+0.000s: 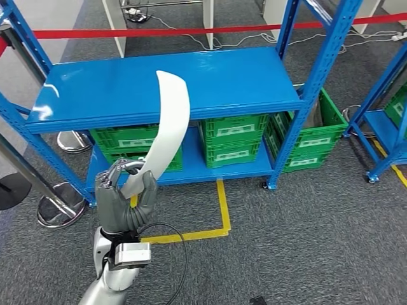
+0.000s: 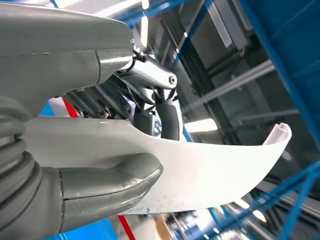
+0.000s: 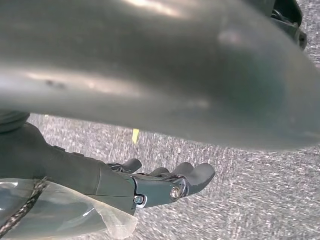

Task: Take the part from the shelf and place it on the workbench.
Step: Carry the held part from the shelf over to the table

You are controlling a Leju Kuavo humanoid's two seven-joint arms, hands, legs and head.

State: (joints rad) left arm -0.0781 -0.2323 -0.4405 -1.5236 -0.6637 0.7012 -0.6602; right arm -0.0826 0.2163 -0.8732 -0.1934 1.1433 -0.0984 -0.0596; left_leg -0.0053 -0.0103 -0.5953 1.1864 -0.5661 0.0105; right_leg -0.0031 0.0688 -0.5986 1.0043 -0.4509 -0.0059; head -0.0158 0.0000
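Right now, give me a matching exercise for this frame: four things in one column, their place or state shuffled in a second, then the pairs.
1. white curved part
2. green crates
3. yellow tape
4. right hand

A. on the blue rack's lower shelf
B. hanging over grey carpet, holding nothing
C. gripped in the left hand
D. stuck on the floor before the rack

Pairs: 1-C, 2-A, 3-D, 4-B

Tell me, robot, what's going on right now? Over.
Left hand grips the white curved part, fingers wrapped around it. Right hand open, hanging over grey carpet. Part held up before the blue shelf. Nothing blocking.
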